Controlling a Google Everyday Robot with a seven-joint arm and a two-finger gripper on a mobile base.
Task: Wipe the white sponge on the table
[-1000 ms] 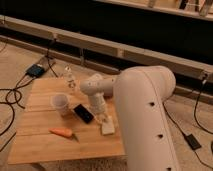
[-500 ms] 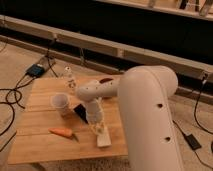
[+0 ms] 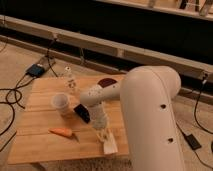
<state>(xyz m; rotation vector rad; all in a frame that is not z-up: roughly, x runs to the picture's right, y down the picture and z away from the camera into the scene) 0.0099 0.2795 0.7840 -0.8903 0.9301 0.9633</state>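
Observation:
The white sponge (image 3: pixel 110 145) lies flat on the table (image 3: pixel 45 146), close to its front right edge. My gripper (image 3: pixel 103 134) points down from the white arm (image 3: pixel 150 115) and sits right on the sponge's far end, shut on it. The arm's big forearm fills the right foreground and hides the table's right side.
A translucent white cup (image 3: pixel 61 103) stands left of centre, with a black phone (image 3: pixel 82 113) beside it. An orange carrot (image 3: pixel 62 132) lies near the front left. A small clear bottle (image 3: pixel 70 80) and a dark red disc (image 3: pixel 106 82) are at the back. Cables and a box (image 3: pixel 36 70) lie on the floor to the left.
The gripper and the sponge have slid together over the wood toward the front edge, ending slightly further right than half a second ago. Cup, phone and carrot have stayed put.

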